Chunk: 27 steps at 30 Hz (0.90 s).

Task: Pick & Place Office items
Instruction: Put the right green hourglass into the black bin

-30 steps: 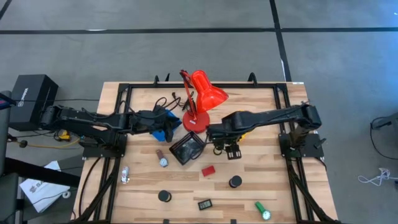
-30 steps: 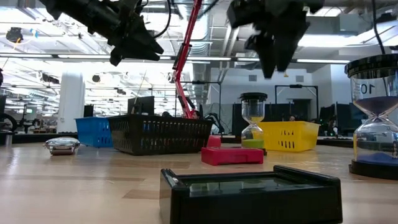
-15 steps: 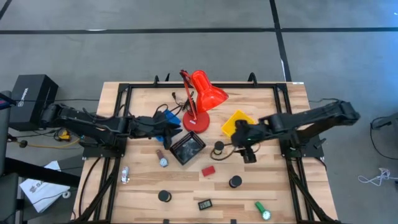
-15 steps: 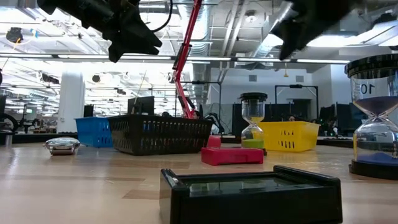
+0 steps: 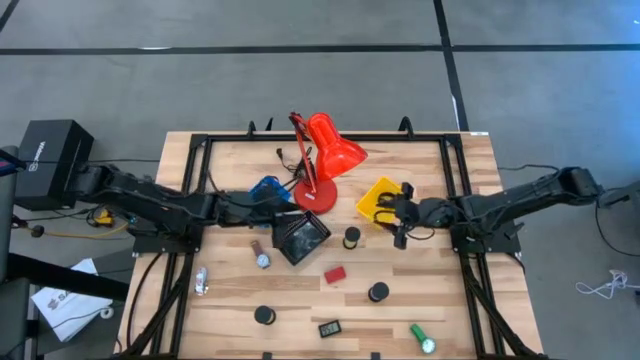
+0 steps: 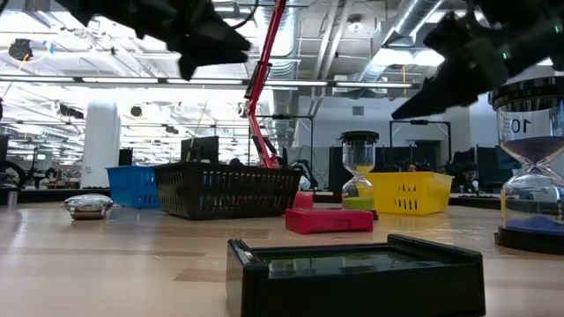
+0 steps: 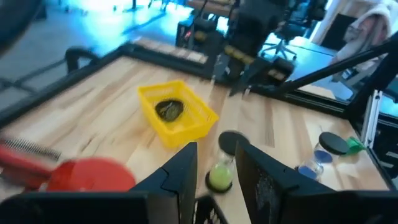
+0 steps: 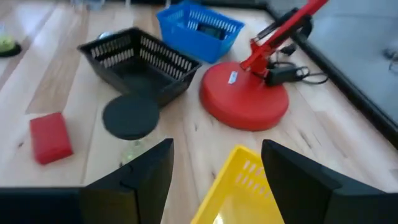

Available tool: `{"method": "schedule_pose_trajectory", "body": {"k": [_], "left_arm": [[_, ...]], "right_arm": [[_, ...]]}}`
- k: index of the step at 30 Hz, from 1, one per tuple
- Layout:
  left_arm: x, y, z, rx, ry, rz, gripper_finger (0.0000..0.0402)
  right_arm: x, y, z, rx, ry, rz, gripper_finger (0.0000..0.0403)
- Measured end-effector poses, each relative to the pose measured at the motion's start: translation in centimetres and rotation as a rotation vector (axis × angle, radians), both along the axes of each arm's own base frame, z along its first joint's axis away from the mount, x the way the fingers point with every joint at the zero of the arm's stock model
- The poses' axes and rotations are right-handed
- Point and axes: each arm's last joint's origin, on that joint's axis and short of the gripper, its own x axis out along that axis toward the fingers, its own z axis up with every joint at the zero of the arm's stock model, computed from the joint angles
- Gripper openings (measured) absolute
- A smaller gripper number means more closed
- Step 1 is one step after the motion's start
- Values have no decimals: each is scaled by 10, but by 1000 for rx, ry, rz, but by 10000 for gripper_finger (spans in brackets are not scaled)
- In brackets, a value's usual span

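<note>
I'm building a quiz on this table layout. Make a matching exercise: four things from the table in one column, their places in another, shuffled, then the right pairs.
Things
1. red block
2. green cylinder
3. yellow tray
4. blue tray

Places
A. just left of the lamp base
B. just in front of the right gripper
C. near the table's front edge, on the right side
D. mid-table, in front of the black tray

Pairs: 1-D, 2-C, 3-B, 4-A
</note>
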Motion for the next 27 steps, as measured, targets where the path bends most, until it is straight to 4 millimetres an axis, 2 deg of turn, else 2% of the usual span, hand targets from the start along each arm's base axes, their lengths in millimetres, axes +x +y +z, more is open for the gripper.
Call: {"method": "schedule_pose_trajectory", "body": {"k": [7,15,18,27], "left_arm": [[36,-4,-26,102,-97,-33,106],[60,-7,-61,126,-121,-42,107],[70,-9,-64,151,-113,-62,107],[100,-16,-55,215,-153,-194,107]], "right_arm": [[-5,-14,-6,-10,-240,-64,234],[-2,-21,-12,-17,-203,-101,234],[0,-21,-16,-19,-182,-104,234],[4,-23,-22,-24,-162,-110,234]]}}
